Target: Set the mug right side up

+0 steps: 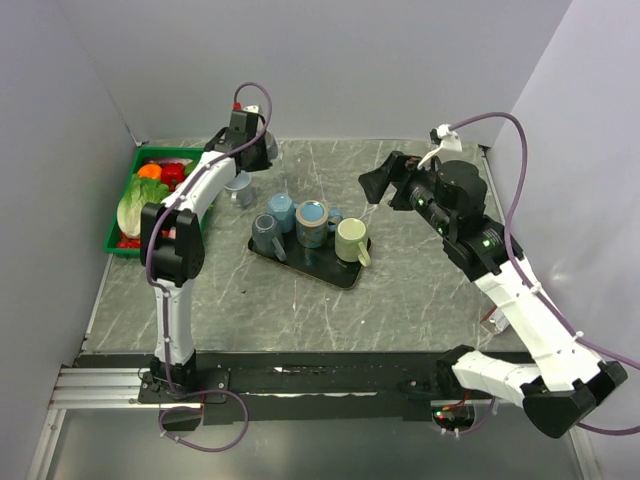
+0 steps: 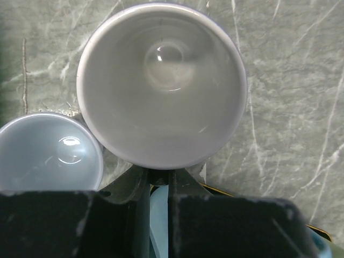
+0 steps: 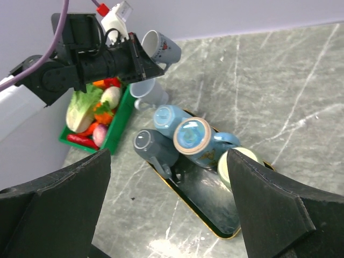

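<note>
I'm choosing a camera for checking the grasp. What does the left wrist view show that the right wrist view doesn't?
Only the left wrist view looks into the held mug, down to its bottom, and into the second pale mug beside it. Only the right wrist view shows the held mug's outside, most of the black tray with its mugs, and the green basket of vegetables. Both show the left gripper, the two pale mugs and the marbled table.
</note>
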Robot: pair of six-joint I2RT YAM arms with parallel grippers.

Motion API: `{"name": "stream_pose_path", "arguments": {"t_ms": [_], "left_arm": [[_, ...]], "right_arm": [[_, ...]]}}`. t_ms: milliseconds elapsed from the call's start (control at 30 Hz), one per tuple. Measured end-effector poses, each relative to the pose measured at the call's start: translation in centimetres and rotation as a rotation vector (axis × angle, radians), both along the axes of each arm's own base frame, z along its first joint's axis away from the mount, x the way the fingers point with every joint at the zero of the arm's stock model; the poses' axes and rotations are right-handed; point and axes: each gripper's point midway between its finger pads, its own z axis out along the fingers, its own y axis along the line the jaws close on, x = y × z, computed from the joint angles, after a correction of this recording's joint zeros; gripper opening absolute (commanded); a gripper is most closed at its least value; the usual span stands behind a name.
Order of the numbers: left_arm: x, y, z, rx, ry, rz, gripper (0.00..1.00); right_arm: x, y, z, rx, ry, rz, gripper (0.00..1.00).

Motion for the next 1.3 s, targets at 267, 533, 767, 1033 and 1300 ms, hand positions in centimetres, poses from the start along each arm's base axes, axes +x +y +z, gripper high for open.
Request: {"name": "stream_pose_path", "arguments": {"t_ms": [267,533,767,1033,1300], "left_arm": [[-0.1,-0.1,-4.4,0.046,0.078,0.016,0.01],[-0.6,-1.4,-6.0,0.085,0.097,0.039,0.01],[-1.1,-1.1,-8.9,0.141,0.149,0.062,0.01],[-1.6,0.0,-10.1,0.177,0.176,0.099,0.05],[-1.6,0.0,-10.4,0.174,0.175,0.102,0.35]], "right_arm": [[1.4,-0.1,-2.4,-0.027,0.074,-0.022,0.94],[2.0,0.2,-3.7,-0.035,0.125,-0.014,0.94],[2.1,0.1,-3.8,-0.034,0.134,-0.018,0.94],[2.2,0.0,-3.8,-0.023,0.139,-0.025,0.94],[1.8,-0.2,-4.7,-0.033,0.180,-0.031,0.95]]}}
